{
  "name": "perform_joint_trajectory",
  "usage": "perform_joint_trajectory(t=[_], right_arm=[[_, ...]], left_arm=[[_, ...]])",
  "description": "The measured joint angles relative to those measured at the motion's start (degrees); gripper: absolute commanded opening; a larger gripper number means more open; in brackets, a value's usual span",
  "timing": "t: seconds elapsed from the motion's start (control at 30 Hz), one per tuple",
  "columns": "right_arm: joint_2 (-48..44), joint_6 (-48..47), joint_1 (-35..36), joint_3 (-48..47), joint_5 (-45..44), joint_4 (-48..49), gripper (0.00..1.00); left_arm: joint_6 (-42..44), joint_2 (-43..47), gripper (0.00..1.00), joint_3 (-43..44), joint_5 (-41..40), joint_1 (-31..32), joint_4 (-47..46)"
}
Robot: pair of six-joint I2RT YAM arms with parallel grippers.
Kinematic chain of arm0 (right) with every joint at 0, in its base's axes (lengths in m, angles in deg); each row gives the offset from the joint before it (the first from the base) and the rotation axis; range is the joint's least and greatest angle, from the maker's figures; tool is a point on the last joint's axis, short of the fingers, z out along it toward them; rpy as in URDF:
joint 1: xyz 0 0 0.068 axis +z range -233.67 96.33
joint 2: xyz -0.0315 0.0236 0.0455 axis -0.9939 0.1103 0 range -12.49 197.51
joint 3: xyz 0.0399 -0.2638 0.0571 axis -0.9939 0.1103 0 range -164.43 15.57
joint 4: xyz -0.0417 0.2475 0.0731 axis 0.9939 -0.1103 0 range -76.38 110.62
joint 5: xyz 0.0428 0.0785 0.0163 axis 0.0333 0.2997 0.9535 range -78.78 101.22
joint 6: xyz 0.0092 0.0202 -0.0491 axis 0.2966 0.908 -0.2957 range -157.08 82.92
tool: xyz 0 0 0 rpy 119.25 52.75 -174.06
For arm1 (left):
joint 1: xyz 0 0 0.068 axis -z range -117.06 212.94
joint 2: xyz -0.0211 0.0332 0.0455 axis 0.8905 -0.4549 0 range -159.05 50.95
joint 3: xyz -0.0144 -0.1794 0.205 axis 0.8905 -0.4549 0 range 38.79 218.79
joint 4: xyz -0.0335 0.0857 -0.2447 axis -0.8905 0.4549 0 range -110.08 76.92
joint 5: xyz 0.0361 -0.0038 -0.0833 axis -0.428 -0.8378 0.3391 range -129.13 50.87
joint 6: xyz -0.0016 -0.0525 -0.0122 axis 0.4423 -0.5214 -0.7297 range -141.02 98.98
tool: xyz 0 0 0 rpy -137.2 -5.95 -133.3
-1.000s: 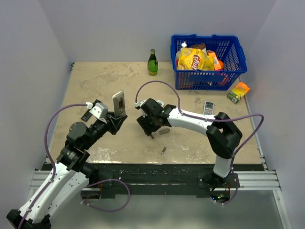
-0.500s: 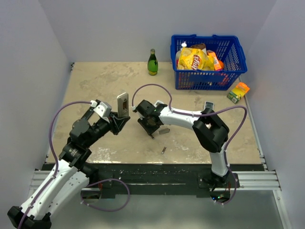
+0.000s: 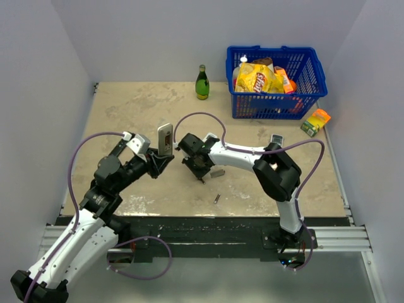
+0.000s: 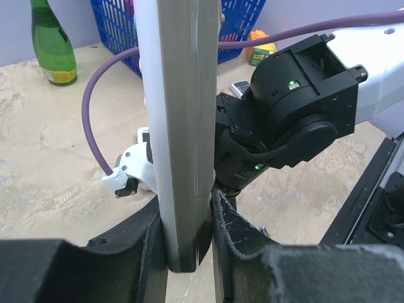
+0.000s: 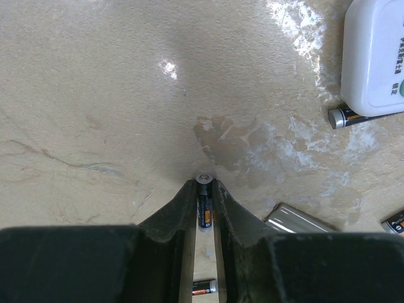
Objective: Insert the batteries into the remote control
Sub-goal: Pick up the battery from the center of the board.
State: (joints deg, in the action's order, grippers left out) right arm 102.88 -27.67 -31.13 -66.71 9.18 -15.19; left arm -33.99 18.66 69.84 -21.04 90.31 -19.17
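My left gripper (image 3: 161,158) is shut on the lower end of the remote control (image 3: 165,139) and holds it upright above the table. In the left wrist view its plain grey narrow side fills the gap between the fingers of the left gripper (image 4: 189,237). My right gripper (image 5: 203,187) points down at the table, shut on a dark battery (image 5: 203,211) that stands upright between its fingertips. More batteries lie loose: one under the fingers (image 5: 205,287), one by a white plastic object (image 5: 350,115), one at the right edge (image 5: 394,222). The right gripper (image 3: 201,177) is just right of the remote.
A grey glossy flat piece (image 5: 297,219) lies right of the right fingers, and a white plastic object (image 5: 375,57) beyond it. A loose battery (image 3: 216,199) lies near the front edge. Farther back are another remote (image 3: 276,140), a blue basket (image 3: 314,95), a green bottle (image 3: 202,83) and an orange box (image 3: 315,122).
The right gripper has closed on the battery and its arm has folded in to the left. The left arm has carried the remote to the right, closer to the right gripper.
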Motion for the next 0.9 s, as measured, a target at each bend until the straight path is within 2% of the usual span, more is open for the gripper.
perform_joint_trajectory(t=[0.23, 0.3, 0.33, 0.6, 0.77, 0.9], right_arm=[[1.05, -0.15, 0.5, -1.51, -0.7, -1.09, 0.1], [1.2, -0.24, 0.72, -1.73, -1.05, -1.31, 0.01], [1.25, -0.39, 0.83, -1.81, -1.31, -1.42, 0.0], [0.2, -0.9, 1.11, -0.57, -1.49, -0.22, 0.0], [-7.8, -0.46, 1.11, 4.09, -1.14, 2.08, 0.0], [-19.08, 0.72, 1.09, 6.29, -1.75, 6.78, 0.0]], left_arm=[[-0.02, -0.5, 0.0, 0.0, 0.85, 0.0, 0.0], [-0.04, -0.55, 0.0, 0.0, 1.05, 0.0, 0.0], [-0.09, -0.55, 0.0, 0.0, 1.16, 0.0, -0.02], [-1.46, -0.63, 0.0, -0.04, 1.77, -0.44, -1.07], [-3.08, -0.59, 0.0, -1.33, 3.43, -0.66, -3.61], [-4.44, -1.92, 0.0, -1.77, 5.38, -0.74, -5.22]])
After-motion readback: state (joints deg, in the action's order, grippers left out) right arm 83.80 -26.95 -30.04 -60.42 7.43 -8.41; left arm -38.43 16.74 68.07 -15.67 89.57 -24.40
